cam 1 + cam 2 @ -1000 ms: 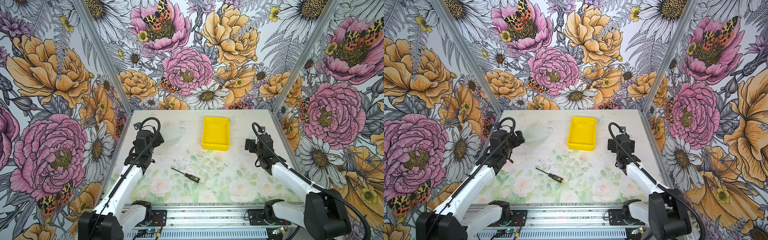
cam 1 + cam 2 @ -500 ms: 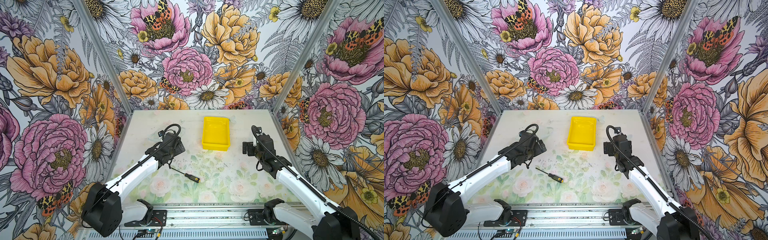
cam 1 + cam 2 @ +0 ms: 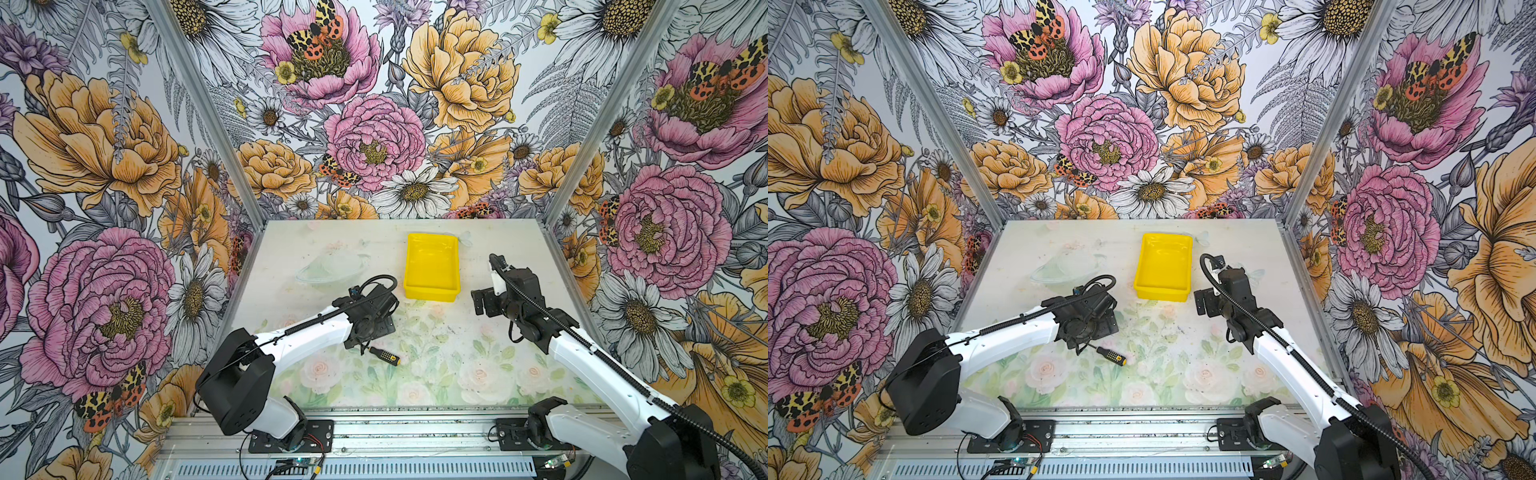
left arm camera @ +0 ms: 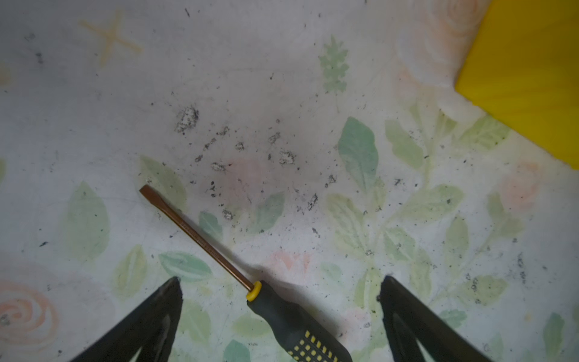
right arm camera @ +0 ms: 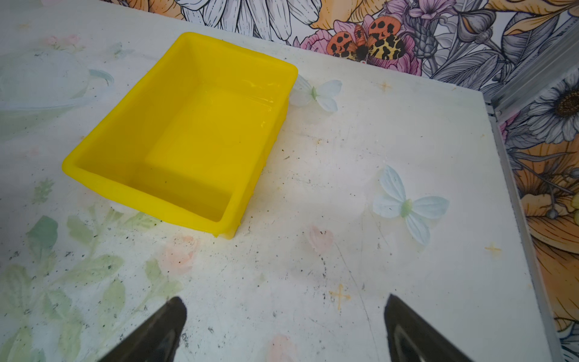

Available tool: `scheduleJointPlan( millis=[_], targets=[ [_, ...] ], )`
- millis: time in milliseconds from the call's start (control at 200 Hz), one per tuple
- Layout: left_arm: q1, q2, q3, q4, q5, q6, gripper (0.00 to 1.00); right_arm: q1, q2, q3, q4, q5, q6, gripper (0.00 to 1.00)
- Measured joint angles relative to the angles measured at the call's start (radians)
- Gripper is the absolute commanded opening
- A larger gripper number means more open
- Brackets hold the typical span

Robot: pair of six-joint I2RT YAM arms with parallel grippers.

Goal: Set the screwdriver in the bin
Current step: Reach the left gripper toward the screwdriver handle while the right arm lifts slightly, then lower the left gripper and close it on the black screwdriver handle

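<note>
**Left wrist view: spread jaws straddle the screwdriver**

Left gripper (image 4: 280, 279) hangs with its jaws spread wide, one on each side of the screwdriver (image 4: 250, 282), which lies flat on the table (image 4: 282, 78), untouched. A second ago this arm was drawn back by the left wall; it now stretches low across the table. Right gripper (image 5: 285, 302), also spread and empty, hovers just beside the yellow bin (image 5: 150, 109), having edged closer.
</note>
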Motion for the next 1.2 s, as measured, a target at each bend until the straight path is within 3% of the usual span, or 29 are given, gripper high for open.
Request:
scheduleJointPlan(
  millis=[425,686,926,1196],
  targets=[
    [-0.040,0.072,0.000,-0.043,0.073,-0.061,0.95,0.033,-0.043,-0.012,0.065,-0.201,-0.048,0.99],
    [-0.101,0.162,0.014,-0.050,0.094,-0.063,0.89,0.056,-0.080,-0.040,0.087,-0.235,-0.051,0.99],
    [-0.131,0.175,0.014,-0.051,0.093,-0.069,0.68,0.065,-0.091,-0.043,0.087,-0.235,-0.050,0.99],
    [-0.128,0.174,0.012,-0.051,0.093,-0.065,0.54,0.066,-0.091,-0.043,0.087,-0.228,-0.050,1.00]
  ],
)
